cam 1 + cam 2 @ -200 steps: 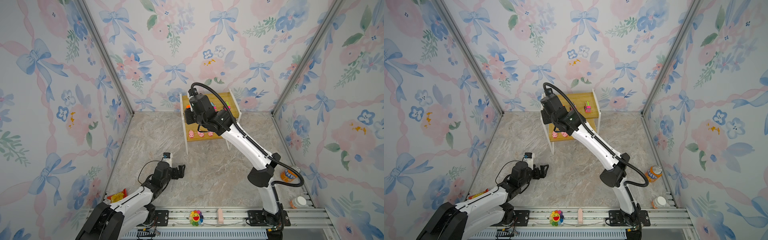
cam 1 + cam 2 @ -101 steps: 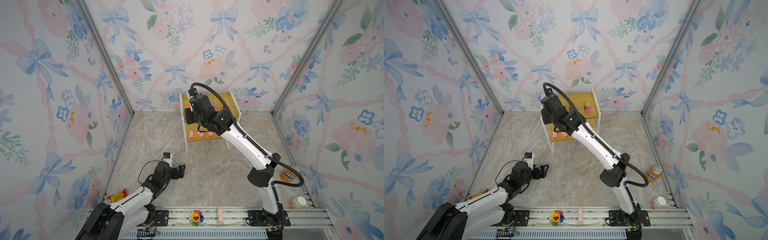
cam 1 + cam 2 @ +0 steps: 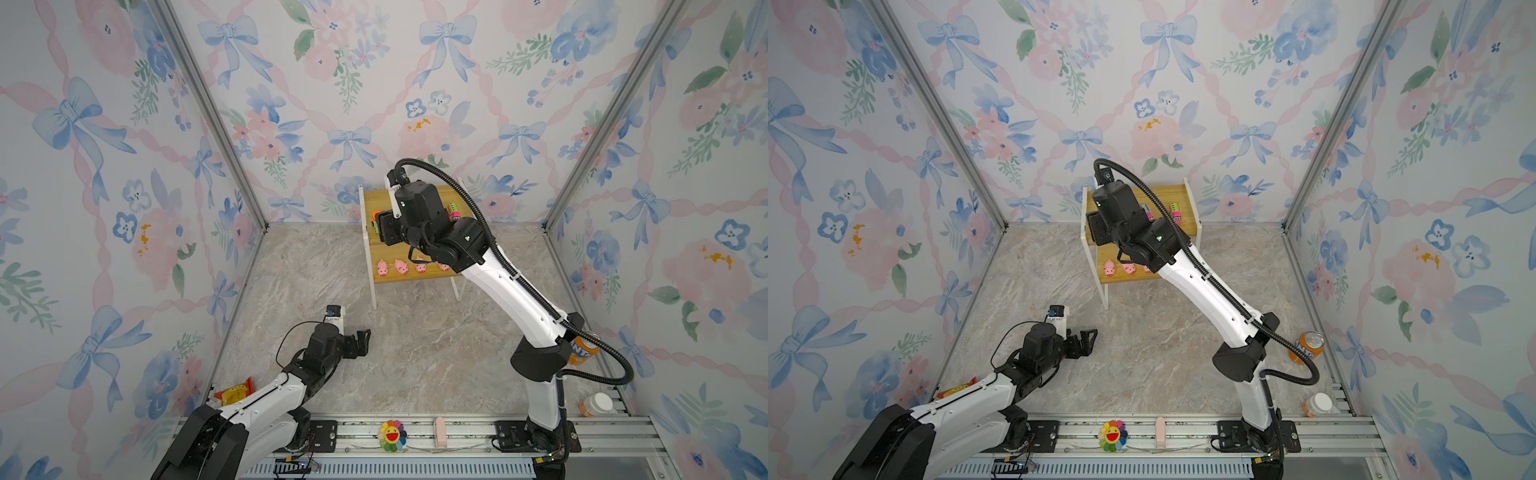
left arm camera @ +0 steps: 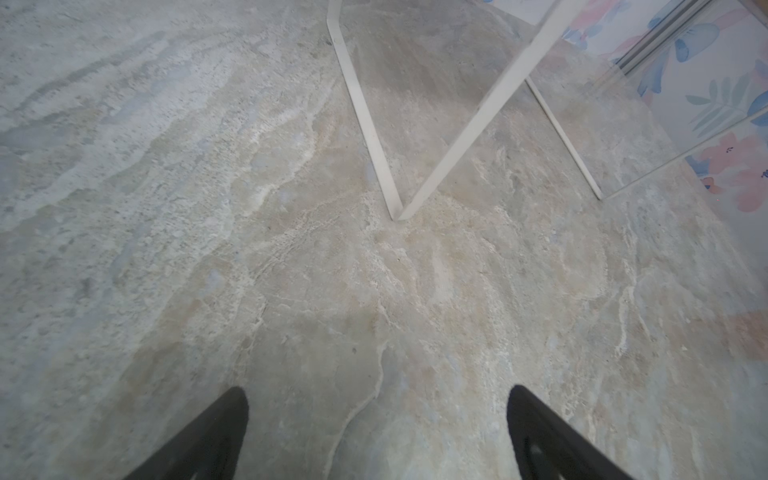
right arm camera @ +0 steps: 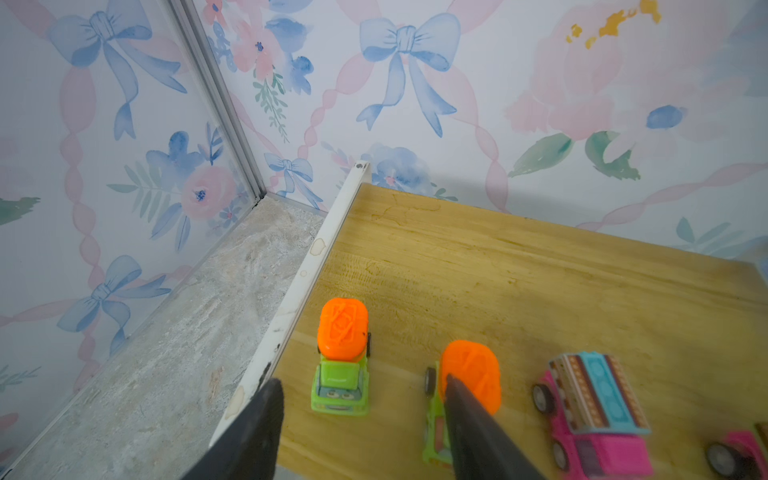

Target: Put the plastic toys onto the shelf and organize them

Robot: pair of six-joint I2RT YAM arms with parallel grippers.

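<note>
Eight toys counted on the shelf (image 3: 372, 197), which stands at 12 o'clock of the floor (image 3: 415, 353); none spotted on the floor.

Lower board: four pigs (image 3: 401, 266) in a row, the 3 o'clock one partly behind the arm.

Upper board, wrist view: green truck (image 5: 341, 365) at the 9 o'clock end, second green truck (image 5: 469, 374) beside it, then pink truck (image 5: 594, 407) and the other pink truck (image 5: 739, 455), cut by the frame edge.

Right gripper (image 5: 361, 380) hovers over the first green truck, fingers spread, gripping nothing. One finger overlaps the second green truck; contact unclear.

Left gripper (image 4: 378, 399) sits at 7 o'clock, low over bare floor, fingers apart, empty.

Judgement: placing looks done. At most, straightening the truck row remains.
</note>
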